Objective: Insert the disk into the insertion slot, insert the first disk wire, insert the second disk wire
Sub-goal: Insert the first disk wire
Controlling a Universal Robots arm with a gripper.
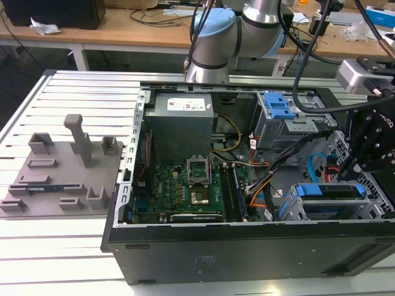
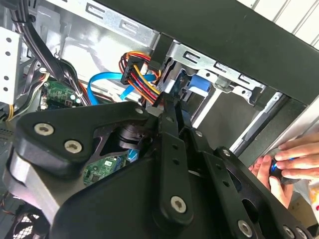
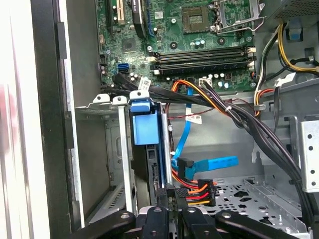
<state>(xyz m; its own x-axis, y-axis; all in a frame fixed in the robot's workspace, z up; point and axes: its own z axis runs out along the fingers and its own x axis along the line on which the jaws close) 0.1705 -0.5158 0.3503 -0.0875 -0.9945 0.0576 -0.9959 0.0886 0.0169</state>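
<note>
Right at my wrist, in the first wrist view, my gripper [image 3: 167, 189] is drawn in narrow, its tips pinched on the black wire plug [image 3: 192, 191] that carries orange, red and yellow leads. That plug sits against the edge of the disk [image 3: 144, 124], though I cannot tell whether it is seated. The disk stands inside the insertion slot [image 3: 107, 103], with its bright blue carrier showing at the cage's edge. Just beside my plug, a flat blue data cable [image 3: 219, 163] ends in a dark connector by the same disk edge. In the second wrist view, a person's hand [image 2: 286, 162] is outside the case wall, holding something small and dark. Beyond the slot lies the green motherboard [image 3: 199, 30]. In the exterior view, the taller cage with the blue latch [image 1: 281, 108] stands past the slot. The grey power supply [image 1: 182, 114] is near it, toward the exterior view's left. Well apart, outside the computer case [image 1: 247, 253], a grey fixture plate [image 1: 62, 166] lies on the slatted table [image 1: 62, 246].
</note>
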